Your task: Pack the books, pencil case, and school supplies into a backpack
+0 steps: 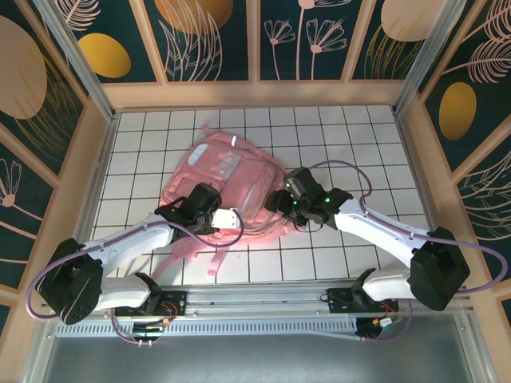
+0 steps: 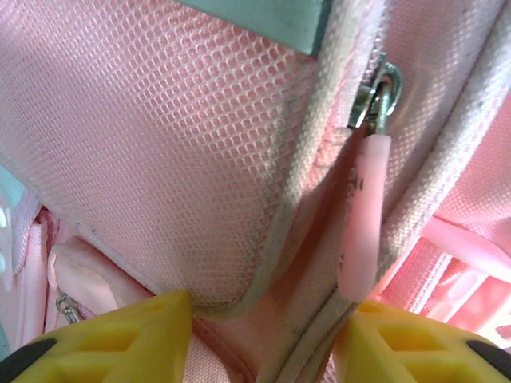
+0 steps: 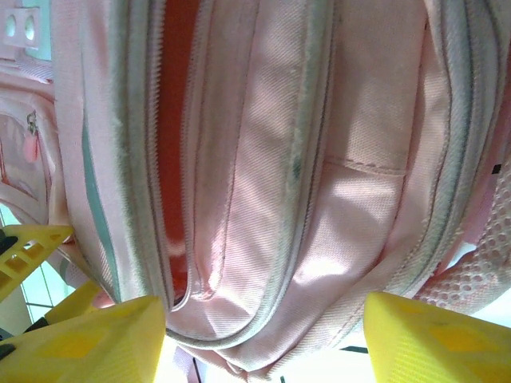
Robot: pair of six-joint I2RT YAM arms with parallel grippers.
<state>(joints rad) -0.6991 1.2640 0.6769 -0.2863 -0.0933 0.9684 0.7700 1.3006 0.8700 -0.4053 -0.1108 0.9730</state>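
**1. Work object.** The backpack [image 1: 227, 179] lies flat in the middle of the white gridded table [image 1: 359, 144]. Its front pockets face up and its straps [image 1: 211, 259] trail toward my bases. I have one gripper at each side of its near end, the left at the near-left corner and the right at the near-right edge.

**2. Left gripper [image 2: 267, 339].** My two yellow fingers [image 2: 120, 339] stand apart, with a fold of pink fabric and its pale piping between them. A mesh panel [image 2: 176, 144] lies directly ahead, and I cannot make out what sits behind it. A pink zip pull [image 2: 363, 215] hangs from its metal slider [image 2: 377, 88], just beside my right-hand finger. I cannot tell whether the fingers are clamped on the fold or merely straddle it.

**3. Right gripper [image 3: 267, 347].** Released. The jaws are spread wide, and the rounded end of the backpack sits between and beyond them. A sliver of table shows between the fabric and the right-hand finger.

**4. Compartments, as seen from the right wrist.**
- Several zip lines run side by side along the bag.
- One compartment [image 3: 172, 120] gapes along its zip and shows a red-orange lining. Its contents are hidden in the depth.
- The zip lines to the right of that opening appear closed.
- A pale green strip [image 3: 92, 183] runs along the panel to the left of the opening.
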